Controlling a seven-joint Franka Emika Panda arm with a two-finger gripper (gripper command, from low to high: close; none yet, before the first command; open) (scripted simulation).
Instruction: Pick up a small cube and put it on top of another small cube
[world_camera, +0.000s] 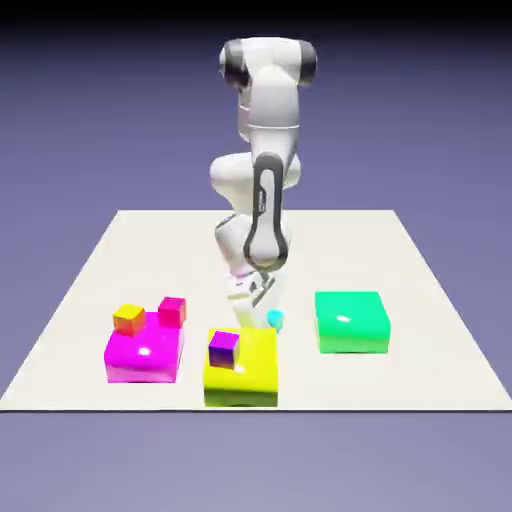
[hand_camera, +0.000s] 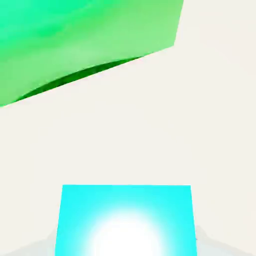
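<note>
Cyan cube (world_camera: 274, 320): on the bench (world_camera: 90, 290), between the yellow block (world_camera: 242, 372) and the green block (world_camera: 351, 321), at 2 o'clock from the purple cube (world_camera: 223, 349).
Fingers: gripper (world_camera: 262, 308) low over the cyan cube (hand_camera: 126, 220), straddling it; closed or not, cannot tell.
Progress: lifting, carrying and stacking seem left.
Orientation: flat, upright; no long axis.
</note>
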